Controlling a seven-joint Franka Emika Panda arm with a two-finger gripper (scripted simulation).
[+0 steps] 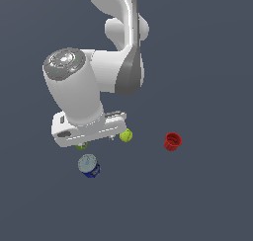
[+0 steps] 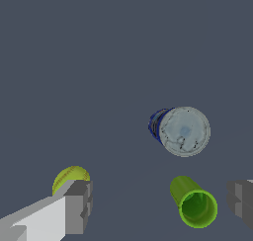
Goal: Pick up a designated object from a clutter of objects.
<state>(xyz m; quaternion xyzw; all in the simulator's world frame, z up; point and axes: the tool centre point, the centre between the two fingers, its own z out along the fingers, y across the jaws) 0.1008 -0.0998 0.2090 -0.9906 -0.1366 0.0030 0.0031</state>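
Note:
The blue can (image 1: 89,166) with a silver-grey lid stands on the floor, just in front of the gripper hand in the exterior view. In the wrist view the can (image 2: 180,130) lies beyond the fingers, apart from them. My gripper (image 2: 160,205) is open and empty, its hand (image 1: 89,128) hovering above the clutter. The green cup (image 2: 194,201) sits between the two fingers, nearer one finger (image 2: 241,201). The yellow-green ball (image 2: 70,178) lies just behind the other finger (image 2: 79,205). In the exterior view the green cup (image 1: 81,146) is mostly hidden under the hand.
The red cup (image 1: 172,141) stands apart on the exterior view's right. The ball (image 1: 126,135) shows beside the hand's right end in the exterior view. The floor (image 1: 197,200) is plain dark grey.

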